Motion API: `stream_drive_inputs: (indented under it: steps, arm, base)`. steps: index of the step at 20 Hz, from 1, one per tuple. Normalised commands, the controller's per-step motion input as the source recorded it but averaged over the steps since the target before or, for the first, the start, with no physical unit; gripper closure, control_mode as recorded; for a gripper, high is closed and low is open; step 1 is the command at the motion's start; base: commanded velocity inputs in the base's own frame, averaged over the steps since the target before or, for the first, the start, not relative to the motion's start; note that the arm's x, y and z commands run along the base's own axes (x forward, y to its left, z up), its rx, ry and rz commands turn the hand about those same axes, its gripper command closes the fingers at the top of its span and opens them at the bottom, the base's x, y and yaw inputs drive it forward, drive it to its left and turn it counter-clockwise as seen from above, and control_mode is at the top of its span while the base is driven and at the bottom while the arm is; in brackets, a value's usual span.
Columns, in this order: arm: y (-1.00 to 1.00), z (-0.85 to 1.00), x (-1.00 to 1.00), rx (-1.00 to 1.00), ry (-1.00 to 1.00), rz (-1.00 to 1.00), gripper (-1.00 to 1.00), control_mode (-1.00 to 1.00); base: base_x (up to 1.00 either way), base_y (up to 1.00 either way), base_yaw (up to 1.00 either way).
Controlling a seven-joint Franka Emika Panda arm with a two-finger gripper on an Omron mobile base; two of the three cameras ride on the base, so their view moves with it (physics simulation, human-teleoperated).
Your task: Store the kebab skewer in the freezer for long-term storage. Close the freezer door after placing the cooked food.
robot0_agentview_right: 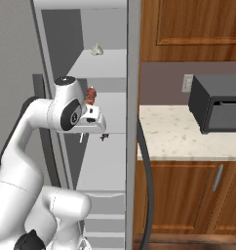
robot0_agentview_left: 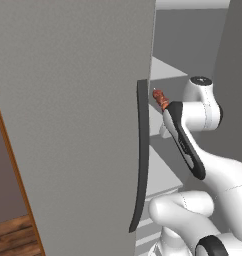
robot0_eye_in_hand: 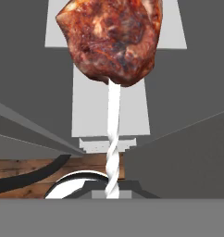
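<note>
Reddish-brown meat chunks on a pale twisted stick mark the kebab skewer (robot0_eye_in_hand: 112, 69), which stands up out of the tool (robot0_agentview_right: 90, 113); the tool is clenched on the lower end of the stick, as the hand view shows where the stick runs down between the finger tips. Seen from the right base view, the tool sits inside the open freezer (robot0_agentview_right: 86, 29), with a white shelf (robot0_agentview_right: 103, 63) above it carrying a small pale item (robot0_agentview_right: 96, 49) and another white shelf (robot0_agentview_right: 108, 168) below it. The freezer door (robot0_agentview_left: 68, 125) with its long dark handle (robot0_agentview_left: 141, 155) stands open beside the arm in the left base view. The step in hand appears to be setting the skewer on a shelf. To do it well, the tool should probably be carried further in over bare shelf surface, lowered and tilted until the meat and stick lie nearly flat, and only then released, so the skewer does not roll off the front edge. The meat looks glossy, charred and lumpy; the thin stick is likely to pivot in the grip.
</note>
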Motion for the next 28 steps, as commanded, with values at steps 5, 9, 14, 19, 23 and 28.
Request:
stream_drive_inputs:
  steps: [5,9,14,19,23,28]
  arm:
    - [0.0,-0.17,0.47,0.0,0.01,0.0,1.0,-1.0]
    - [0.0,-0.17,0.63,0.0,0.01,0.0,1.0,-1.0]
    - [0.0,-0.18,0.47,0.0,0.01,0.0,1.0,-1.0]
    - [0.0,-0.24,0.44,0.0,0.04,0.0,1.0,-1.0]
    - [0.0,-0.27,0.35,0.0,0.05,0.0,1.0,-1.0]
    - [0.0,-0.13,0.34,0.0,0.01,0.0,1.0,-1.0]
  base:
    - [0.0,0.0,0.0]
    - [0.0,0.0,0.0]
    - [0.0,0.0,0.0]
    - [0.0,0.0,0.0]
    - [0.0,0.0,0.0]
    - [0.0,0.0,0.0]
